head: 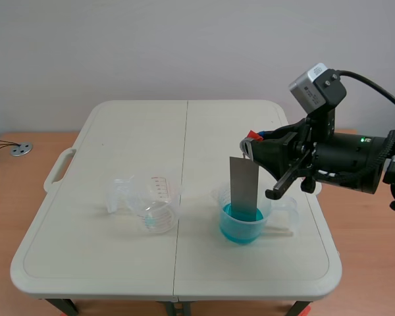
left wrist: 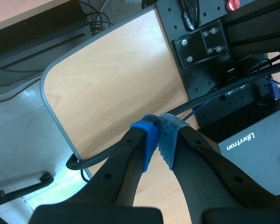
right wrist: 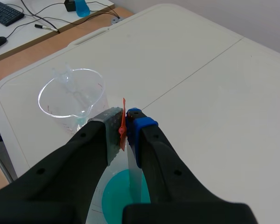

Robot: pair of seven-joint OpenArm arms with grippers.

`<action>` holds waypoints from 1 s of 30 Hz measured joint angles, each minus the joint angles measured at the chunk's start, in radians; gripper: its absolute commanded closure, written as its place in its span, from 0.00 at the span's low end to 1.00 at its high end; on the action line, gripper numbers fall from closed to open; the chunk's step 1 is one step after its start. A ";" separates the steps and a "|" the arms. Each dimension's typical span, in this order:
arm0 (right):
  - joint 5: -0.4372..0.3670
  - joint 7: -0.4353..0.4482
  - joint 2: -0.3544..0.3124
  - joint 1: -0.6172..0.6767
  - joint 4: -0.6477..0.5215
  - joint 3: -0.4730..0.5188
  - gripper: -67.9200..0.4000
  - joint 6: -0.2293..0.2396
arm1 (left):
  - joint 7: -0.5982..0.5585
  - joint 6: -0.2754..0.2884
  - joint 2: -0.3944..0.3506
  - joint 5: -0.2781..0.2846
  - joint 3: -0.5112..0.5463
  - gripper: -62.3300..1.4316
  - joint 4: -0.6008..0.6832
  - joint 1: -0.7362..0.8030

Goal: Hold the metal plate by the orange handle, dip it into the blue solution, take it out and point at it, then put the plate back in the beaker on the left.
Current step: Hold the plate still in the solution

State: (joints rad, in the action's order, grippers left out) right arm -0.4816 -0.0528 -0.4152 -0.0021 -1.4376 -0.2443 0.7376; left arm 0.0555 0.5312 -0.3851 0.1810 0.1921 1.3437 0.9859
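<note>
The white table [head: 138, 125] bears 2 beakers: a clear beaker [head: 157, 205], and at its 3 o'clock the blue solution beaker [head: 240, 230]. The metal plate [head: 244, 187] stands upright, its lower end in the blue liquid. At its 12 o'clock, the right gripper [head: 251, 142] is clamped on the orange handle [right wrist: 122, 125]. The left gripper [left wrist: 159, 136] is off the table with its pads together on nothing.

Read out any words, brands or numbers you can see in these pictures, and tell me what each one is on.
"Libertron": on the black box in the left wrist view.
Red scale marks on the empty clear beaker: too small to read.
Metal plate and beaker of blue solution: no readable text.
</note>
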 measured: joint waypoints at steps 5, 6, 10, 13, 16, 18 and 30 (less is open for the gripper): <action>0.003 0.003 0.000 0.000 0.000 0.015 0.98 0.000 | 0.000 0.000 0.000 0.000 0.000 0.95 0.000 0.000; 0.004 0.002 0.000 0.002 0.000 0.022 0.98 0.000 | 0.000 0.000 0.000 0.000 0.000 0.95 0.000 0.000; 0.011 -0.010 -0.001 0.010 -0.027 0.040 0.98 0.000 | 0.000 0.000 0.000 0.000 0.000 0.95 0.000 0.000; 0.011 -0.032 -0.001 0.017 -0.071 0.041 0.98 0.000 | 0.001 0.000 0.000 0.000 0.000 0.95 0.000 -0.005; -0.001 -0.059 -0.001 0.019 -0.116 0.041 0.98 0.000 | 0.002 0.000 0.000 0.000 0.000 0.95 0.000 -0.014; -0.020 -0.072 -0.001 0.019 -0.142 0.041 0.98 0.000 | 0.004 0.000 0.000 0.000 0.000 0.95 0.000 -0.016; -0.130 -0.199 -0.003 0.036 -0.315 0.064 0.98 0.000 | -0.007 0.000 0.000 0.002 0.000 0.95 0.000 -0.016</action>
State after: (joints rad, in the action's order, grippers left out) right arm -0.6121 -0.2520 -0.4187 0.0338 -1.7527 -0.1799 0.7380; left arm 0.0486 0.5312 -0.3851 0.1833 0.1921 1.3437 0.9695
